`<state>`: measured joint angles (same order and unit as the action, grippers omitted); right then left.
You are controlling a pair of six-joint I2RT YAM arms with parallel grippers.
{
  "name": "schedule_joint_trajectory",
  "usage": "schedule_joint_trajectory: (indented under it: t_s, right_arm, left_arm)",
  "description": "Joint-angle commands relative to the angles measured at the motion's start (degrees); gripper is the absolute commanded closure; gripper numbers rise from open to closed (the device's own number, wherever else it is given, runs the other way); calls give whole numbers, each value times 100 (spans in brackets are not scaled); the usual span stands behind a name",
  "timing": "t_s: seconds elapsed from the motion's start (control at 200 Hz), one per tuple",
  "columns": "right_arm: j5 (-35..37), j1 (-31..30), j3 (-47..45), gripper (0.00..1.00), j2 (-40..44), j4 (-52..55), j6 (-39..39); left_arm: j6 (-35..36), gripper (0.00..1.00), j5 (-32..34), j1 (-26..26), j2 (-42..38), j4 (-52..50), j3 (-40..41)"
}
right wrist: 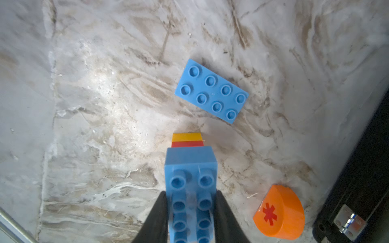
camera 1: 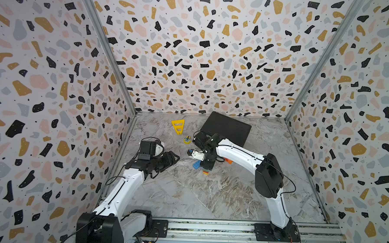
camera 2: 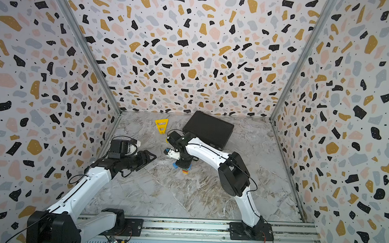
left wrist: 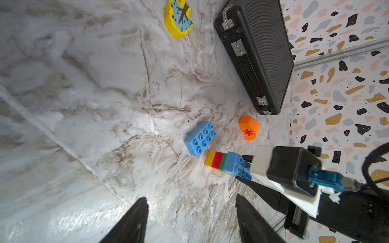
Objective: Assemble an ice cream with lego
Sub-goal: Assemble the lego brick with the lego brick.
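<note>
Clamping the wide blue brick that tops the brick stack (right wrist: pixel 190 168), the right fingers (right wrist: pixel 155 214) press against its two long sides, studs facing up toward the wrist. Yellow, red and green squares sit under that blue brick, with the yellow end toward the tabletop (left wrist: pixel 84 94); whether it touches cannot be told. The stack stands near the black case (left wrist: pixel 256 52), off the case's latched long edge.

An orange half-round (left wrist: pixel 249 127) with a red asterisk lies between the stack and the case, just beside the case's corner and apart from both. A loose blue brick (right wrist: pixel 211 90) lies flat, studs up, just beside the stack on the side away from the case, without touching it. Farther along the case's latched edge rests a small yellow round piece (left wrist: pixel 178 17) with a blue face, and beyond it, well apart from the case, a yellow slotted triangle (camera 1: pixel 178 125).

In both top views the right arm crosses over the case's near edge, and its wrist hides most of the stack. The left fingers (left wrist: pixel 130 221) stand apart and empty above bare tabletop, pointing toward the case.
</note>
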<state>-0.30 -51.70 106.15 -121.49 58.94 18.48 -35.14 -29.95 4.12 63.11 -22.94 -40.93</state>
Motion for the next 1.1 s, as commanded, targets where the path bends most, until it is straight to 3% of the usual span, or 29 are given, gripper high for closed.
schedule_joint_trajectory:
  t_s: [0.0, 0.25, 0.571, 0.856, 1.091]
  right_arm:
    - [-350, -50, -408, 87, -427, -10, 36]
    - [-46, -25, -647, 87, -231, 315, 318]
    - [97, 24, -577, 88, 946, 1135, 1208]
    - [-33, 27, -2059, 89, 2205, 606, 2723]
    - [-712, 15, -2807, 87, 2913, -131, 3925]
  left_arm:
    - [97, 33, -127, -45, 39, 114, 81]
    - [164, 33, -149, -47, 27, -43, -16]
    - [267, 33, 12, -43, -576, -541, -379]
    - [294, 32, 70, -44, -889, -546, -348]
    - [296, 32, 62, -43, -913, -360, -276]
